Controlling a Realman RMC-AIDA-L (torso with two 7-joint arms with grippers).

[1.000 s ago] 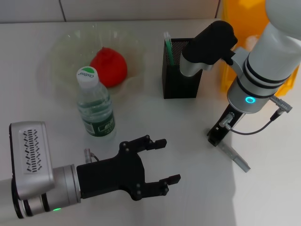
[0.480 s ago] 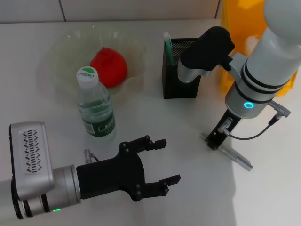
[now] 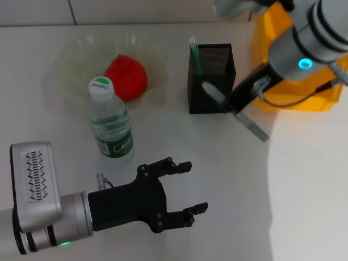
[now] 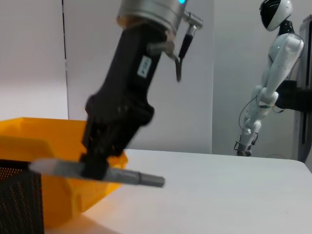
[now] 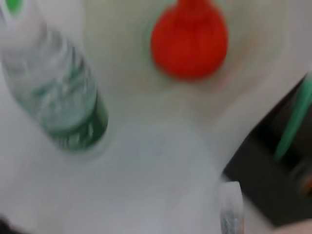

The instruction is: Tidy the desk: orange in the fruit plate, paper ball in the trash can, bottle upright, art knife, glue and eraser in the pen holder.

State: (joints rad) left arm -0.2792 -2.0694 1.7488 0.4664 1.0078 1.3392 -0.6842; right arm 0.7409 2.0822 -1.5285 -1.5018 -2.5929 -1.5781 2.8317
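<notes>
My right gripper (image 3: 237, 103) is shut on the grey art knife (image 3: 253, 126) and holds it tilted in the air beside the black mesh pen holder (image 3: 213, 81). The knife's upper end (image 3: 211, 91) lies in front of the holder's wall. The left wrist view shows the right gripper (image 4: 95, 163) clamped across the knife (image 4: 131, 176). The orange (image 3: 126, 76) lies in the clear fruit plate (image 3: 70, 60). The bottle (image 3: 110, 125) stands upright in front of the plate. My left gripper (image 3: 197, 186) is open and empty low at the front. Paper ball and eraser are out of view.
A green and white stick (image 3: 194, 57) stands in the pen holder's left corner. A yellow-orange bin (image 3: 293, 100) stands behind my right arm at the right edge. A white humanoid robot (image 4: 265, 73) stands far behind the table.
My right gripper has lifted the art knife off the table and carried it back and left, up to the pen holder. My left arm has not moved.
</notes>
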